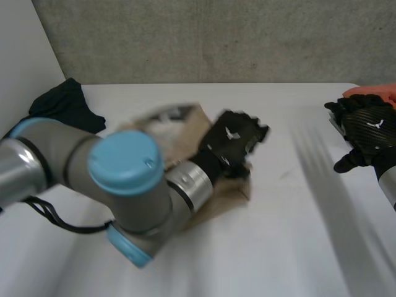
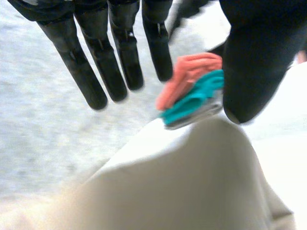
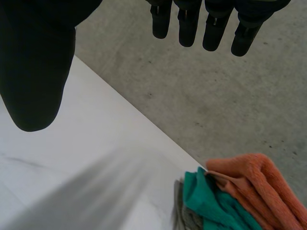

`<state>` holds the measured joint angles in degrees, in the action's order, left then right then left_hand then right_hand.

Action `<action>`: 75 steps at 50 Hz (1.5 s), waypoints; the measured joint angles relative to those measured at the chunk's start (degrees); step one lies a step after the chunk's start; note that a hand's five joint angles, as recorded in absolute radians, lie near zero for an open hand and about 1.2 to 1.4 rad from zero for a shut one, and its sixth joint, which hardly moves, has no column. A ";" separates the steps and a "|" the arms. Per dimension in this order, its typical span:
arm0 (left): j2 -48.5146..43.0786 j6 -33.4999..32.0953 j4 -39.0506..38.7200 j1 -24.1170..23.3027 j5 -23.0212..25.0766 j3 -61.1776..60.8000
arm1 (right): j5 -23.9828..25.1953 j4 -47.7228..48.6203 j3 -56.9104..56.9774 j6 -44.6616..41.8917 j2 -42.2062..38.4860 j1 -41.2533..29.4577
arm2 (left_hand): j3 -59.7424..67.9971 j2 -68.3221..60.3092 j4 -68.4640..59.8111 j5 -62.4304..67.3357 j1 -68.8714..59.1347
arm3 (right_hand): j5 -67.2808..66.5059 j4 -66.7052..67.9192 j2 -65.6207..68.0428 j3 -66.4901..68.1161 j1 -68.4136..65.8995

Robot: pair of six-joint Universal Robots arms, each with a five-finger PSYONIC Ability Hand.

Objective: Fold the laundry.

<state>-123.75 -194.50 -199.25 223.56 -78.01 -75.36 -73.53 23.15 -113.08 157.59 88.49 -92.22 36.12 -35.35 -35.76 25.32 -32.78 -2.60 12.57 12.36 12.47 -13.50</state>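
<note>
The beige cloth (image 1: 230,189) is moving, rumpled, over the desk (image 1: 278,253), directly under the left hand (image 1: 232,143). That hand's fingers are straight and apart from the thumb, gripping nothing. Well to the cloth's right, the right hand (image 1: 366,127) hangs relaxed and empty beside a stack of folded towels (image 3: 230,196). Folding this piece seems barely begun. The next move calls for pinching a corner or edge and spreading the cloth flat.
</note>
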 measured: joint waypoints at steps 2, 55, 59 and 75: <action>0.33 -0.16 -0.08 -1.09 -0.09 -0.81 | 0.06 -0.01 0.24 -0.10 -0.16 0.71 | -2.02 1.60 2.06 -2.01 1.22 | 0.00 0.00 0.00 0.00 0.00; 33.54 -1.84 3.30 24.59 -16.51 -32.43 | 1.66 -18.99 43.44 -16.59 -41.81 -36.79 | -16.09 15.98 16.67 -16.80 11.94 | -36.81 37.79 38.77 38.05 -37.47; 33.72 -1.86 2.84 24.49 -16.48 -32.16 | 1.62 -19.36 42.32 -17.04 -41.00 -36.35 | -16.09 15.98 16.67 -16.80 11.94 | -53.52 55.28 54.52 55.14 -50.38; 34.05 -2.21 2.36 24.41 -16.44 -30.91 | 1.14 -29.80 23.26 -29.21 -14.31 -13.42 | -17.98 17.60 17.98 -18.21 14.01 | -54.09 56.19 54.51 55.48 -50.38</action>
<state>-89.70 -196.70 -196.89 247.97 -94.45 -106.28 -72.38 -6.65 -89.82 128.38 74.18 -105.64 18.14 -17.75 -17.78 7.11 -18.76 -56.69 68.76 66.88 67.96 -63.88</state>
